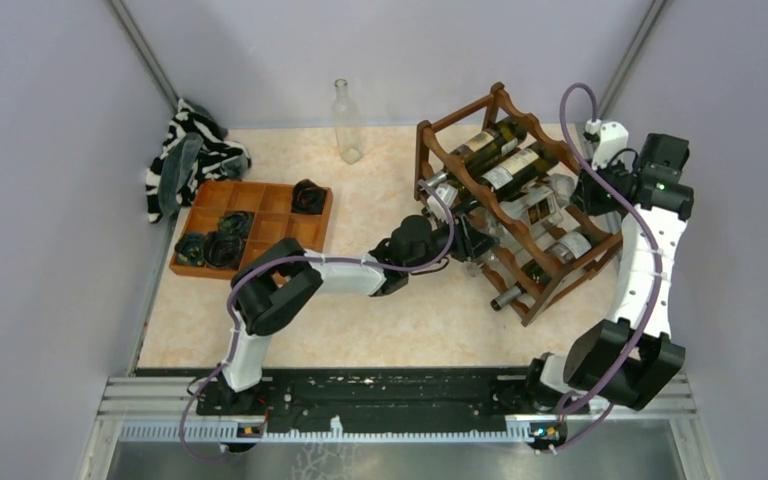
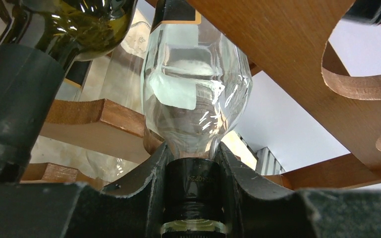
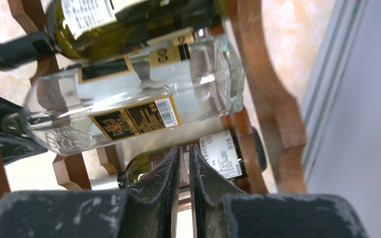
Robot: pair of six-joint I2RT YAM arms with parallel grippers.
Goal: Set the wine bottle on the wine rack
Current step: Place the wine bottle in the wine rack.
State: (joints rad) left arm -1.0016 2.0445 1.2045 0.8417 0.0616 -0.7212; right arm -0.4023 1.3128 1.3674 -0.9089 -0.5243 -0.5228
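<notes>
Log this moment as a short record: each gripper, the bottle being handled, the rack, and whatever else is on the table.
left gripper: shut on neck of clear bottle
clear bottle: lying in wine rack
right gripper: shut, empty, at rack's right side
wine rack: holds several dark bottles too
elsewhere: upright bottle, compartment tray, striped cloth

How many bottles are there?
6. An empty bottle stands at the back; five lie in the rack: two dark bottles on top, a clear bottle mid-level, two lower bottles. Others may be hidden.
</notes>
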